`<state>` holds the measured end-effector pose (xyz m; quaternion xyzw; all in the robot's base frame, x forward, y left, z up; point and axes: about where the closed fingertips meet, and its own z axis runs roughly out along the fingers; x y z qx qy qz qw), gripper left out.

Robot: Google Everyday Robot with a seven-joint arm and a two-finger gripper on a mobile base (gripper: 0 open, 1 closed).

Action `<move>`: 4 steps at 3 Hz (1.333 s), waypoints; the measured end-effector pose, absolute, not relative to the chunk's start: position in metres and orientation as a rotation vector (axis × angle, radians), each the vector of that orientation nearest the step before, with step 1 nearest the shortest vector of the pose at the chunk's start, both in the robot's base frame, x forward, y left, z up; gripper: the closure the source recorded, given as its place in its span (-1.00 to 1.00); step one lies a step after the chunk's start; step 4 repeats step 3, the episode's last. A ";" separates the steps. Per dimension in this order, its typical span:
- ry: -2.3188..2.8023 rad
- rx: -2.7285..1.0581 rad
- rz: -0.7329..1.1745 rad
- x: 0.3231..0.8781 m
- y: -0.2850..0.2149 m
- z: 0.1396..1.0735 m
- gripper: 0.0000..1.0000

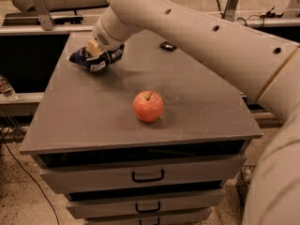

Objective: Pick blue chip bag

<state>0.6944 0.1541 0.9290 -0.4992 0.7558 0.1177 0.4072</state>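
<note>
The blue chip bag (99, 60), dark navy foil with white lettering, is at the far left of the grey table top (197, 102). It looks bunched up between my tan fingers (92, 46). My gripper (95, 50) reaches it from above at the end of the big white arm, and it is shut on the bag's top. I cannot tell whether the bag's underside still touches the table.
A red apple (148, 106) stands mid-table, in front of and to the right of the bag. A small flat dark wrapper (167, 45) lies at the back. Drawers (147, 176) sit below the front edge. A bottle (5, 87) stands off the table's left side.
</note>
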 end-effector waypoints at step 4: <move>1.686 -1.206 0.259 0.701 0.154 1.008 1.00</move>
